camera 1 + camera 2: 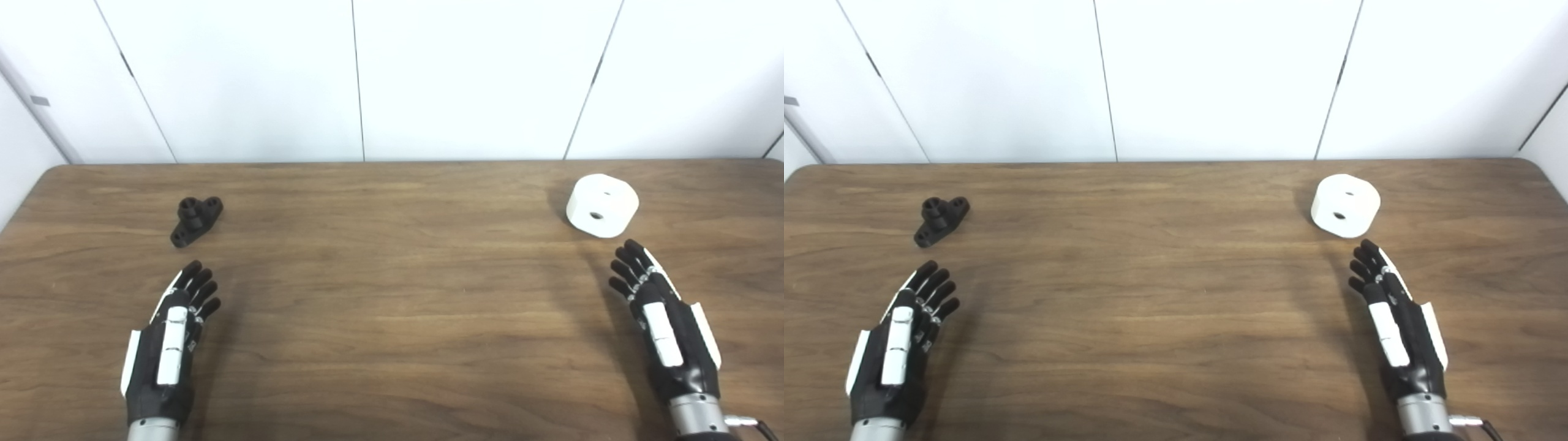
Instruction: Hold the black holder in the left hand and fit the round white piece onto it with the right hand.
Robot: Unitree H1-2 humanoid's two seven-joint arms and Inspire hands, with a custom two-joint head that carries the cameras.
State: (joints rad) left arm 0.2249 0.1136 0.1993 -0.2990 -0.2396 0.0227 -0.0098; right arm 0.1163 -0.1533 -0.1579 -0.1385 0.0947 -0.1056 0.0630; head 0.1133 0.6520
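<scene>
Your stock on wood table (392, 294):
- black holder (196, 221): far left, lying loose.
- round white piece (602, 204): far right.
- left hand (171, 343): near holder, not touching; fingers straight, apart, empty.
- right hand (664, 321): just short of white piece; same.

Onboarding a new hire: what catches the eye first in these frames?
The white piece stands out far right on the wooden table, just beyond the open right hand. The black holder lies far left, ahead of the open left hand. Neither is touched.
</scene>
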